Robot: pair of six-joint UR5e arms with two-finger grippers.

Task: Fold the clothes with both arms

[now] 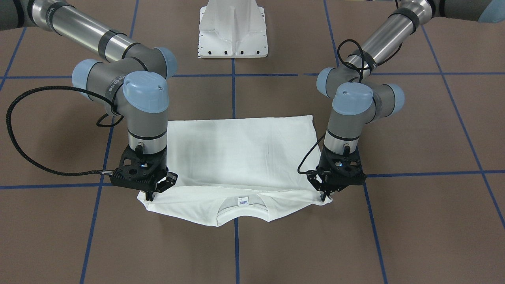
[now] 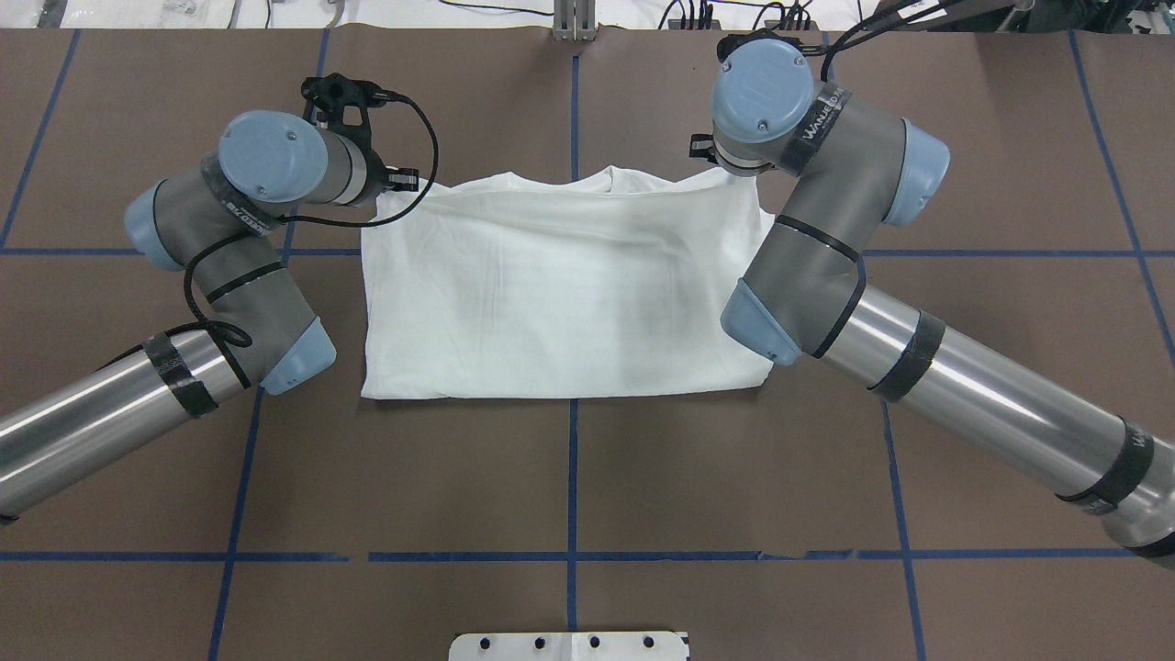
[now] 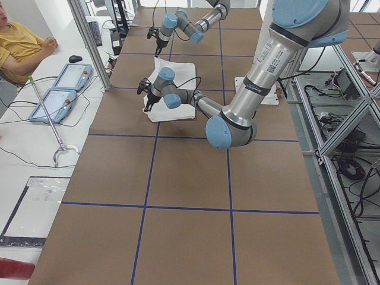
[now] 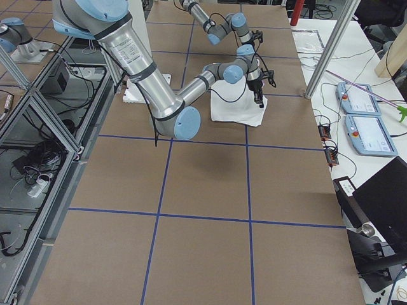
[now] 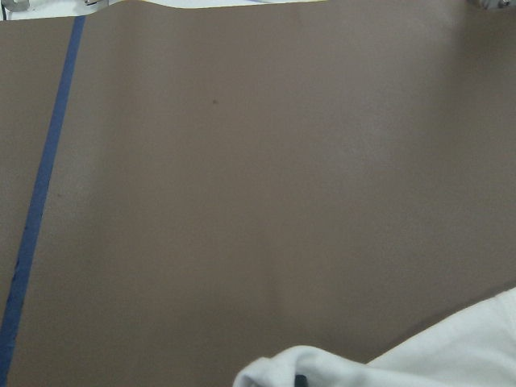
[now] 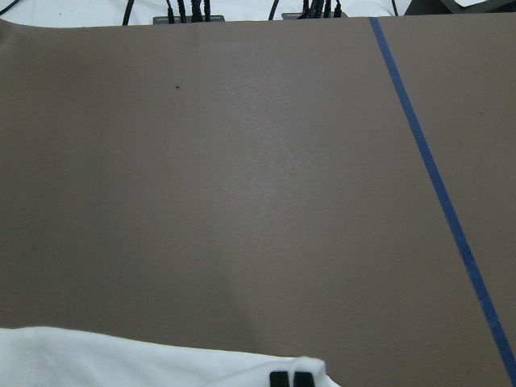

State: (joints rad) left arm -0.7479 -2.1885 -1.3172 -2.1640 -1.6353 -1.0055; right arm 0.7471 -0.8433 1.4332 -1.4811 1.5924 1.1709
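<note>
A brown tabletop (image 2: 734, 477) crossed by blue tape lines (image 2: 571, 477), with a white desk (image 3: 18, 160) alongside.

The table (image 2: 569, 477) is seen steeply from above and behind the robot in the overhead view, and from the far side, facing the robot, in the front view. It is viewed lengthwise, from farther off, by the two end cameras. The wrist cameras are held close over its surface. The white T-shirt (image 1: 240, 157) is shared by all views.
</note>
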